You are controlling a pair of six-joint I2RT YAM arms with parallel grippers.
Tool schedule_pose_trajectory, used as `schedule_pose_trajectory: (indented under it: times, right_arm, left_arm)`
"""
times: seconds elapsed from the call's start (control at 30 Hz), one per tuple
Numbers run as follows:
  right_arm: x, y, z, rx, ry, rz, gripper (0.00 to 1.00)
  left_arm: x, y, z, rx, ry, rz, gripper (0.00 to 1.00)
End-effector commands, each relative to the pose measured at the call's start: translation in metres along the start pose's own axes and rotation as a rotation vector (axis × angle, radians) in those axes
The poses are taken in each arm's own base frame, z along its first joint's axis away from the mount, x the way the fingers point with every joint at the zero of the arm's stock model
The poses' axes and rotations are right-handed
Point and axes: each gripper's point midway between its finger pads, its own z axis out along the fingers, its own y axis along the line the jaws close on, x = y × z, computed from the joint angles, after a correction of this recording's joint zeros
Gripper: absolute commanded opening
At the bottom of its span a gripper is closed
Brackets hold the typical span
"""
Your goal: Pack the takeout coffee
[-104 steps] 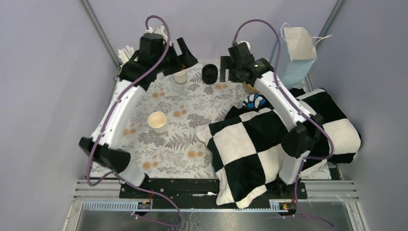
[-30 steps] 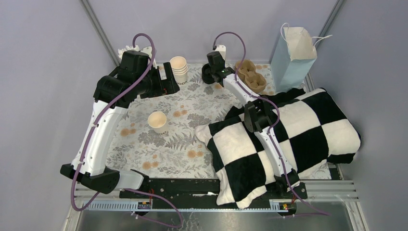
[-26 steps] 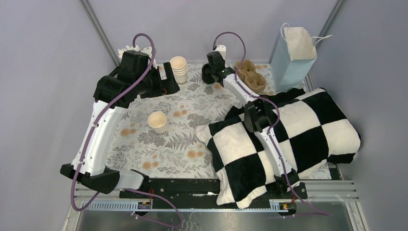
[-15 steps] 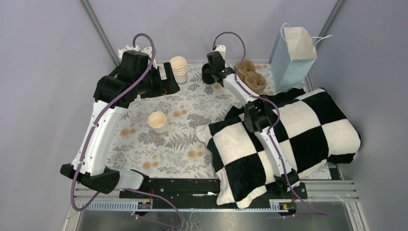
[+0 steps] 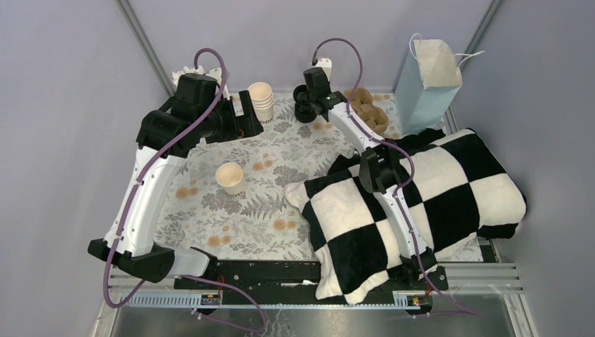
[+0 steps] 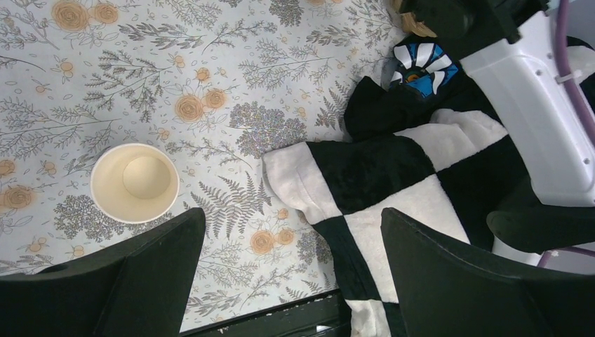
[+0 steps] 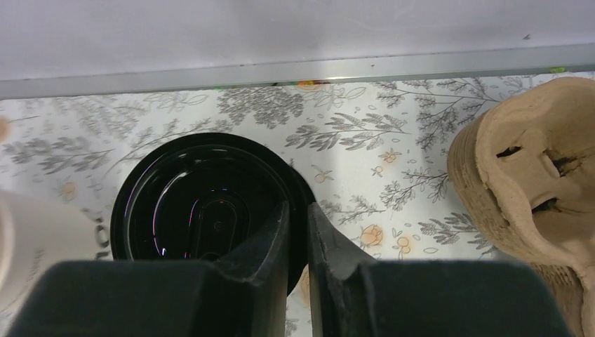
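Note:
The takeout coffee (image 5: pixel 229 177) is a small cream paper cup standing open and without a lid on the flowered cloth, also seen from above in the left wrist view (image 6: pixel 135 182). My left gripper (image 5: pixel 245 121) hangs high over the cloth, open and holding nothing (image 6: pixel 291 225), with the cup off to its left. A round black lid (image 5: pixel 305 110) is held up off the other black lids at the back of the table. My right gripper (image 5: pixel 309 104) pinches that lid's rim (image 7: pixel 210 210): one finger sits inside the rim and one outside, with a thin gap between them (image 7: pixel 298 210).
A stack of nested cream cups (image 5: pixel 261 100) stands left of the lid. A brown cardboard cup carrier (image 5: pixel 370 116) (image 7: pixel 533 168) sits to its right, and a blue paper bag (image 5: pixel 429 77) stands to the right of that. A black-and-white checked blanket (image 5: pixel 421 196) (image 6: pixel 393 182) covers the right side.
My right wrist has moved far across and down to the lid and its jaws have narrowed on the lid's rim. The left arm has moved across, but the cup has not moved.

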Motion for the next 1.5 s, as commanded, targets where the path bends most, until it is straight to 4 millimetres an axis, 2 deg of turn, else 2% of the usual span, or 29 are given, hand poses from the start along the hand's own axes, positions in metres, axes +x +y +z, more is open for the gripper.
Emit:
schedule_pose_trajectory:
  times: [0.0, 0.1, 0.13, 0.23, 0.27, 0.3, 0.37, 0.43, 0.5, 0.6, 0.7, 0.83, 1.03, 1.27, 1.47]
  right_arm:
    - [-0.083, 0.015, -0.066, -0.139, -0.056, 0.171, 0.13]
    - [-0.087, 0.040, -0.113, -0.342, 0.076, 0.308, 0.09]
    - [-0.081, 0.044, -0.127, -0.391, 0.140, 0.359, 0.09]
    - [-0.076, 0.063, -0.191, -0.604, 0.335, 0.498, 0.09]
    - [-0.071, 0.068, -0.213, -0.674, 0.402, 0.532, 0.09]
    - [-0.073, 0.072, -0.242, -0.753, 0.450, 0.571, 0.09]
    - [-0.072, 0.082, -0.287, -0.924, 0.542, 0.700, 0.10]
    - [-0.077, 0.083, -0.332, -1.093, 0.601, 0.826, 0.10]
    - [-0.086, 0.075, -0.364, -1.184, 0.609, 0.922, 0.11]
    - [-0.100, 0.065, -0.397, -1.236, 0.582, 0.943, 0.12]
    - [-0.110, 0.059, -0.413, -1.256, 0.551, 0.941, 0.12]
    - [-0.108, 0.056, -0.410, -1.233, 0.534, 0.964, 0.12]
    - [-0.115, 0.060, -0.407, -1.242, 0.530, 0.985, 0.12]
    - [-0.110, 0.069, -0.405, -1.253, 0.555, 0.990, 0.12]
    - [-0.105, 0.076, -0.402, -1.239, 0.573, 0.988, 0.11]
  left_arm:
    - [-0.015, -0.008, -0.009, 0.037, -0.073, 0.000, 0.99]
    - [-0.021, -0.010, -0.009, 0.046, -0.099, -0.007, 0.99]
    - [-0.025, -0.011, -0.009, 0.050, -0.114, -0.013, 0.99]
    - [-0.036, -0.023, -0.010, 0.100, -0.160, -0.055, 0.99]
    - [-0.041, -0.029, -0.011, 0.131, -0.178, -0.074, 0.99]
    - [-0.043, -0.036, -0.012, 0.169, -0.191, -0.091, 0.99]
    - [-0.051, -0.051, -0.015, 0.257, -0.229, -0.129, 0.99]
    - [-0.057, -0.067, -0.021, 0.347, -0.256, -0.177, 0.99]
    - [-0.063, -0.083, -0.030, 0.446, -0.272, -0.219, 0.99]
    - [-0.067, -0.105, -0.039, 0.592, -0.262, -0.285, 0.99]
    - [-0.068, -0.125, -0.044, 0.742, -0.247, -0.327, 0.99]
    - [-0.070, -0.138, -0.046, 0.853, -0.231, -0.369, 0.99]
    - [-0.073, -0.136, -0.040, 0.820, -0.243, -0.370, 0.99]
    - [-0.071, -0.142, -0.027, 0.806, -0.217, -0.366, 0.99]
    - [-0.071, -0.147, -0.023, 0.806, -0.217, -0.345, 0.99]
